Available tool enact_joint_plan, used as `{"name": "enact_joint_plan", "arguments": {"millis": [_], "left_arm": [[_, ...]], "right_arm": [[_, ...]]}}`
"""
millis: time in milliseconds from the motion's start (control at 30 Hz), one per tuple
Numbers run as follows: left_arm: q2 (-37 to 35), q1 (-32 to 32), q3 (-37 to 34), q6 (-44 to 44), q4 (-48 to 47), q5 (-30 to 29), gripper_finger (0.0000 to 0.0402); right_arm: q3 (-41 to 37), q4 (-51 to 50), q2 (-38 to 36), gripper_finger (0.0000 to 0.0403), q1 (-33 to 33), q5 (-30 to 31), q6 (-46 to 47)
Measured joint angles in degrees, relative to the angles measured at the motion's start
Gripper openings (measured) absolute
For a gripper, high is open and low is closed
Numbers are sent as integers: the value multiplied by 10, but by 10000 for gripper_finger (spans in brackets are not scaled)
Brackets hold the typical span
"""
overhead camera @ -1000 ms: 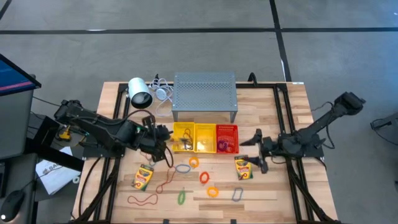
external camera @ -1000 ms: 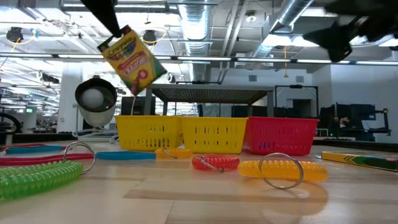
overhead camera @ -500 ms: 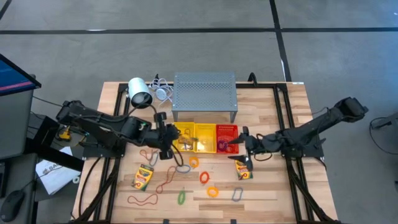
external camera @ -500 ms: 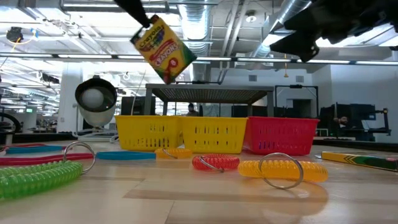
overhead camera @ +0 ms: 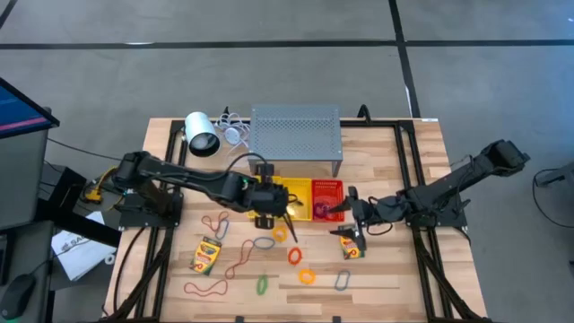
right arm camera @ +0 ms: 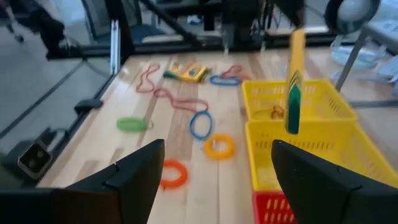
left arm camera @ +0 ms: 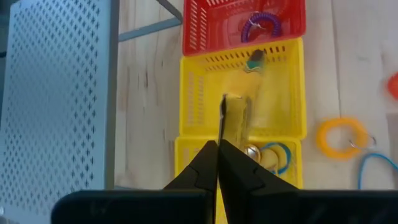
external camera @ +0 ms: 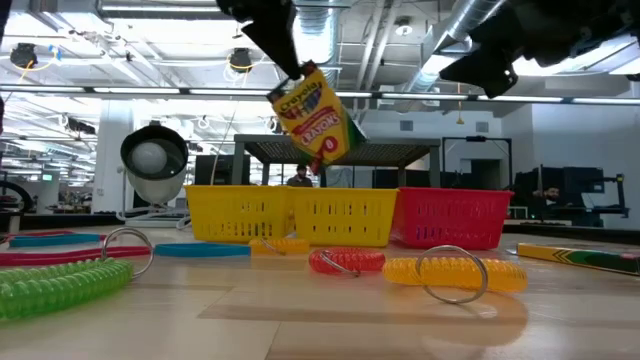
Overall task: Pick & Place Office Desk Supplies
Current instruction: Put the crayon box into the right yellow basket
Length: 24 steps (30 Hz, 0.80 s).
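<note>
A yellow-and-green crayon box (external camera: 314,113) hangs tilted over the yellow baskets (external camera: 345,217), with my left gripper (overhead camera: 273,203) shut on it. The left wrist view shows the box (left arm camera: 236,119) edge-on above the middle yellow basket (left arm camera: 273,93). My right gripper (overhead camera: 349,212) stands open by the red basket's (overhead camera: 328,190) right side, nothing between its fingers. Another crayon box (overhead camera: 352,242) lies flat just on its near side, and one more (overhead camera: 206,255) at the near left. Reddish rubber bands (overhead camera: 237,265) and coloured rings (overhead camera: 294,256) lie on the table. My left gripper pinches the crayon box by its upper end (external camera: 297,82) between its two fingers, which slant down from above. In the left wrist view the shut fingertips meet on the box's thin edge (left arm camera: 222,127). The box hangs tilted below them, clear of the baskets.
A grey perforated stand (overhead camera: 296,139) is right behind the baskets, with a white lamp (overhead camera: 202,135) at the far left. The red basket (left arm camera: 244,25) holds a purple ring. Rings and bands are scattered over the near half of the table.
My left gripper has carried the crayon box toward the table's right edge, from left of the baskets to above the yellow ones, and its wrist has rolled, so the box hangs at a new tilt. My right gripper has moved left toward the red basket, then stopped.
</note>
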Motion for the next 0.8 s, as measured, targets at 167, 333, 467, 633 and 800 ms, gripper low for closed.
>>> {"name": "enact_joint_plan", "arguments": {"millis": [167, 333, 467, 633, 800], "left_arm": [[34, 10, 30, 33, 12, 18, 0], [55, 20, 42, 47, 12, 28, 0], [60, 28, 42, 47, 8, 35, 0], [60, 32, 42, 63, 22, 41, 0], [70, 37, 43, 68, 29, 74, 0]], "right_arm": [[0, -33, 0, 291, 13, 5, 13], [0, -39, 0, 291, 20, 5, 24], [0, -41, 0, 291, 28, 5, 26], [0, -41, 0, 291, 30, 5, 26], [0, -41, 0, 291, 30, 6, 26]]}}
